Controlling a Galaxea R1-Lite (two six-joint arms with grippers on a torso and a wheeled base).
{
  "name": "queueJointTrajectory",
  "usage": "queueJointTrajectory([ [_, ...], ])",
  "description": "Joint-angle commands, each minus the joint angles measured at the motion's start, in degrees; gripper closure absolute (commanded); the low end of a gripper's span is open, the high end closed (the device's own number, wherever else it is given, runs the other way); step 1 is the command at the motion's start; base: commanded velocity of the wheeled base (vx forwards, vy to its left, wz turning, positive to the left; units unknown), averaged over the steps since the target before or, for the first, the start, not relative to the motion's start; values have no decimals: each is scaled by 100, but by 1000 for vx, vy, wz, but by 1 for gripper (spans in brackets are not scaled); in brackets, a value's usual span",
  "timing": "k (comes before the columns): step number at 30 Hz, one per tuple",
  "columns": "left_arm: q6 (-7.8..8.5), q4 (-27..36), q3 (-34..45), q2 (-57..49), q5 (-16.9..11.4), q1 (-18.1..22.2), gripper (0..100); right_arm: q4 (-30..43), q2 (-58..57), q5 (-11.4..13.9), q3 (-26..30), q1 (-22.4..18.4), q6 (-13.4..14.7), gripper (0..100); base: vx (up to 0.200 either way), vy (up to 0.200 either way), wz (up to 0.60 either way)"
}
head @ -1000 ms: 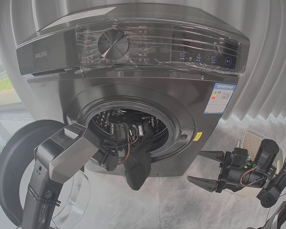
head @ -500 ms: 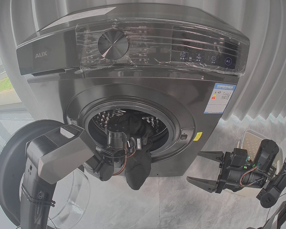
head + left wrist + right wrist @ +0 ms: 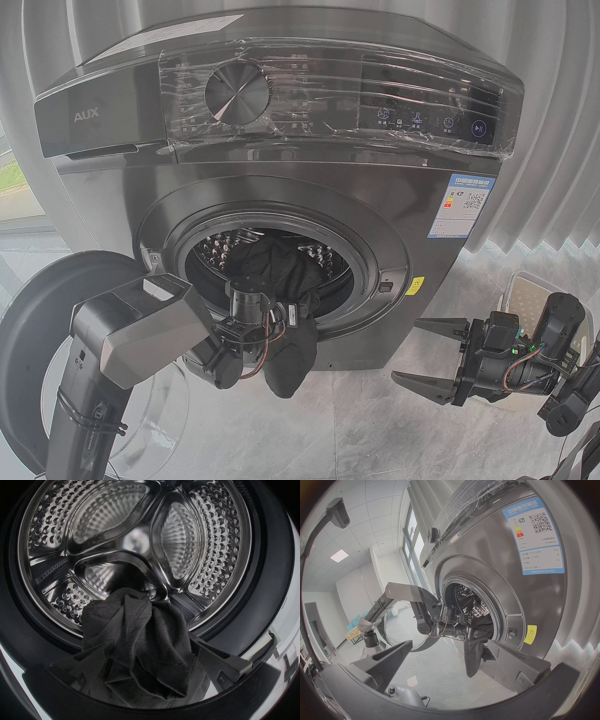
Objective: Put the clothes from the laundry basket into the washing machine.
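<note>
Centre frame: the black garment (image 3: 284, 275) sags half inside the washing machine's drum (image 3: 131, 542), half over its sill. My left gripper (image 3: 150, 655) gapes wide around it. The right gripper (image 3: 406, 349), lower right, is spread and empty. I judge the cloth limp and light, best pinched at the dangling tail.

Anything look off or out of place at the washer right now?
Yes. The black garment is only half inside: part is bunched in the drum, the rest hangs over the door rim and down the washing machine front. The film on the control panel is wrinkled and loose.
</note>
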Motion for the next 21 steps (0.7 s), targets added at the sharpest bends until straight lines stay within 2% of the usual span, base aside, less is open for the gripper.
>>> queueJointTrajectory([
  [1,6,-6,-99,166,8,13,100,-3,10,3,-8,2,2,0,0,0,0],
  [15,6,-59,-257,263,8,30,100,-3,-16,-6,-17,81,2,0,0,0,0],
  [21,-29,-103,-1100,166,78,66,100,-3,-25,-6,-26,81,2,0,0,0,0],
])
